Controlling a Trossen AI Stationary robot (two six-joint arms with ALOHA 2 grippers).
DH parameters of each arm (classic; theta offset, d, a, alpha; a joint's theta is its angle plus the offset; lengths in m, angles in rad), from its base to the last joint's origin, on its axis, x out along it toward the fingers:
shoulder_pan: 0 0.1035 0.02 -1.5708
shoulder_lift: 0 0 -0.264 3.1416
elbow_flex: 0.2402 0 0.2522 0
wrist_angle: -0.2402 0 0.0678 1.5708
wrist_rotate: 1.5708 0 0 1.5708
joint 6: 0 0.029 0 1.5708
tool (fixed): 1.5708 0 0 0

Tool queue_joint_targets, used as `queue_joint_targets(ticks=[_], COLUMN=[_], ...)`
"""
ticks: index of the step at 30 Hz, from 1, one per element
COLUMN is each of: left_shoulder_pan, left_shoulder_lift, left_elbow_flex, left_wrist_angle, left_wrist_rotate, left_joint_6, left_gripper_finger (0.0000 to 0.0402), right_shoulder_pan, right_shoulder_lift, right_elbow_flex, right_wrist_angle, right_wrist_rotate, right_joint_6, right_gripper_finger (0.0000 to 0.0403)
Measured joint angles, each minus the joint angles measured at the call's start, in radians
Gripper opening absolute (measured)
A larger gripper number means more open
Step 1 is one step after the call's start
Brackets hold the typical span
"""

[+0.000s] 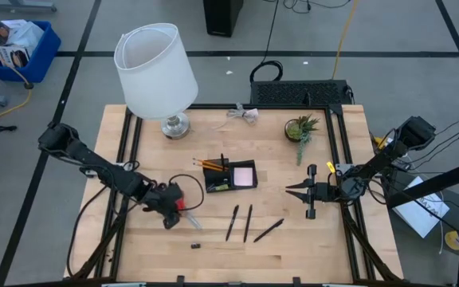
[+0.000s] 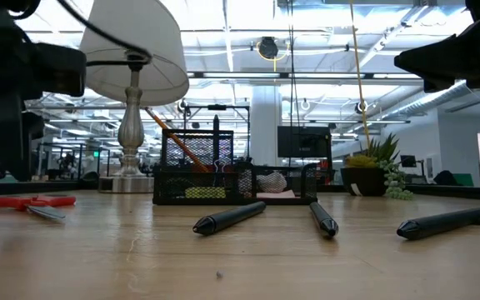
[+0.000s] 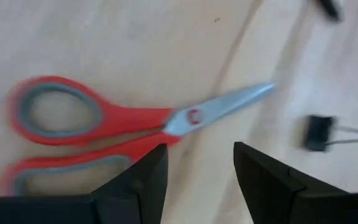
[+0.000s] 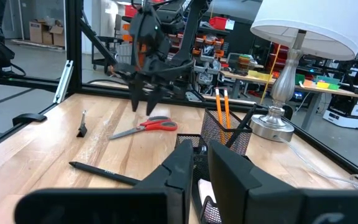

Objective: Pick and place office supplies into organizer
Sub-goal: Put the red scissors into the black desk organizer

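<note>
The red-handled scissors (image 3: 114, 124) lie flat on the table at the near left, blades closed, also seen in the right wrist view (image 4: 151, 126). My left gripper (image 3: 197, 152) hovers just above them, open and pointing steeply down, its fingers over the pivot and the nearer handle. The black organizer (image 1: 217, 182) stands mid-table with a pink sticky-note pad (image 1: 245, 175) and orange pencils (image 1: 211, 165) in it. Three black pens (image 1: 248, 223) lie on the table in front of it. My right gripper (image 1: 289, 190) waits level to the organizer's right, shut and empty.
A dark binder clip (image 3: 319, 132) lies near the scissors' tip, toward the near edge. A white-shaded lamp (image 1: 156, 68) stands at the far left and a small potted plant (image 1: 301, 127) at the far right. A black mesh box (image 1: 297, 93) sits behind the table.
</note>
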Motion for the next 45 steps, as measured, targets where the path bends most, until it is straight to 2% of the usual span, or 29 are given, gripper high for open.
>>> queue_joint_targets(ticks=[5,8,10,13,15,19,24,31,40,45], left_shoulder_pan=[-0.002,-0.002,-0.002,-0.002,-0.002,-0.002,0.001,-0.022,-0.034,-0.034], left_shoulder_lift=[0.0,0.0,0.0,0.0,0.0,0.0,-0.001,-0.001,-0.001,-0.001], left_elbow_flex=[0.0,0.0,0.0,0.0,0.0,0.0,0.0,0.001,0.001,0.001], left_wrist_angle=[0.095,0.162,0.202,0.244,0.275,0.355,0.431,0.23,-0.117,-0.197], left_wrist_rotate=[-0.042,-0.083,-0.086,-0.086,-0.087,-0.091,-0.088,0.042,-0.007,-0.085], left_joint_6=[-0.022,0.029,0.134,0.39,0.45,0.404,0.427,0.655,0.607,0.625], left_gripper_finger=[0.0186,0.0186,0.0186,0.0186,0.0186,0.0186,0.0186,0.0186,0.0186,0.0186], right_shoulder_pan=[0.0,0.0,0.0,0.0,0.0,0.0,0.0,0.0,0.0,0.0], right_shoulder_lift=[0.0,0.0,0.0,0.0,0.0,0.0,0.0,0.0,0.0,0.0], right_elbow_flex=[0.0,0.0,0.0,0.0,0.0,0.0,0.0,0.0,0.0,0.0], right_wrist_angle=[0.0,0.0,0.0,0.0,0.0,0.0,0.0,0.0,0.0,0.0], right_wrist_rotate=[0.0,0.0,0.0,0.0,0.0,0.0,0.0,0.0,0.0,0.0], right_joint_6=[0.0,0.0,0.0,0.0,0.0,0.0,0.0,0.0,0.0,0.0], right_gripper_finger=[0.0043,0.0043,0.0043,0.0043,0.0043,0.0043,0.0043,0.0043,0.0043,0.0043])
